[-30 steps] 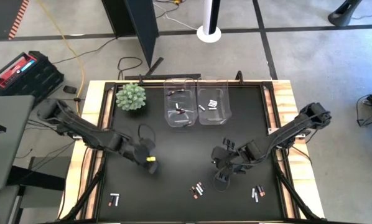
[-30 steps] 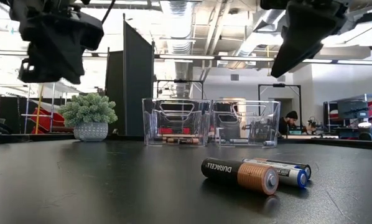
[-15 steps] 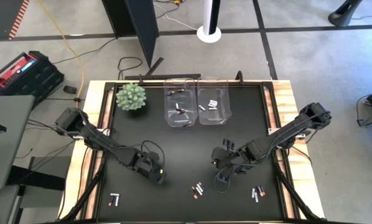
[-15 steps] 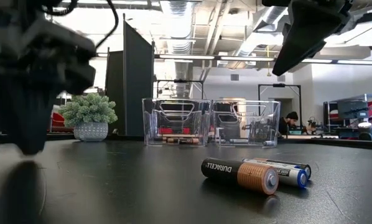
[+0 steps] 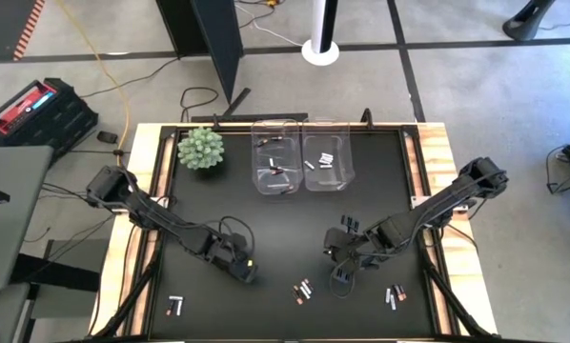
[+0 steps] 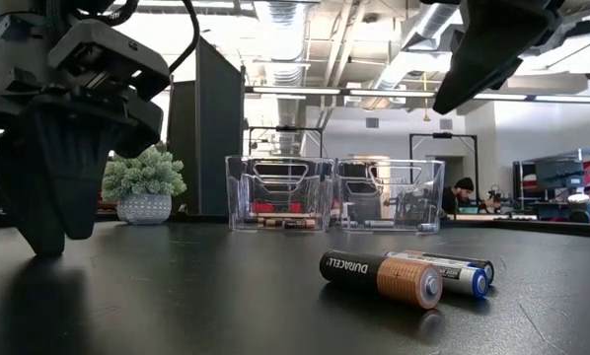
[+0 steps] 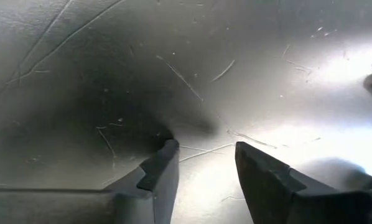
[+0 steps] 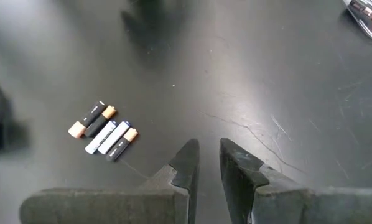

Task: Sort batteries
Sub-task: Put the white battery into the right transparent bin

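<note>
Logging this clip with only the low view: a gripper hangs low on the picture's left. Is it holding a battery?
Observer: No. The left wrist view shows the left gripper open, with only bare mat between its fingers.
Operator: Any batteries beyond the two before me?
Observer: Yes. The high view shows a left group in the left arm's corner and a right group in the right arm's.
Operator: And the right gripper?
Observer: The right gripper is empty and slightly open, with five batteries lying ahead of it.
</note>
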Robot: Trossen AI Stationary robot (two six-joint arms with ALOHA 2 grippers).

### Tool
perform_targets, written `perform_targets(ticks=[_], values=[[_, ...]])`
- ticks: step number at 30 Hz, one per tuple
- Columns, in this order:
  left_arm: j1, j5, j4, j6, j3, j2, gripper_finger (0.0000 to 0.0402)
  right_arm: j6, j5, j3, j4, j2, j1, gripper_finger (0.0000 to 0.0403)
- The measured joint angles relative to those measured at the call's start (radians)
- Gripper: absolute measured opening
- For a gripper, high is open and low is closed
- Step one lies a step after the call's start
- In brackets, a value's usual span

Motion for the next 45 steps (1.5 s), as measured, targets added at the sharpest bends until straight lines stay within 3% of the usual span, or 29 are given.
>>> perform_targets(ticks=[10,17,22,26,35,45], values=[[-0.02,0.003,-0.041,0.062,-0.008,-0.133,0.0154,-0.019,-0.001,0.0,0.0,0.0,0.0,0.0081],[-0.079,-0.069,-0.542,-0.093,0.081,-0.282,0.0153,-0.022,-0.001,0.0,0.01,0.0,0.0,0.0081],[-0.142,-0.073,-0.802,-0.041,0.197,-0.281,0.0152,-0.021,-0.001,0.0,0.03,0.0,0.0,0.0081],[-0.172,-0.056,-0.85,0.098,0.242,-0.255,0.0152,-0.021,-0.001,0.0,0.08,0.0,-0.004,0.0081],[-0.174,0.181,-0.869,0.308,0.229,-0.176,0.0152,0.073,-0.002,0.0,0.196,0.0,-0.049,0.0081],[-0.226,0.249,-0.863,0.438,0.229,-0.037,0.0152,0.079,-0.001,0.0,0.195,0.0,-0.098,0.0081]])
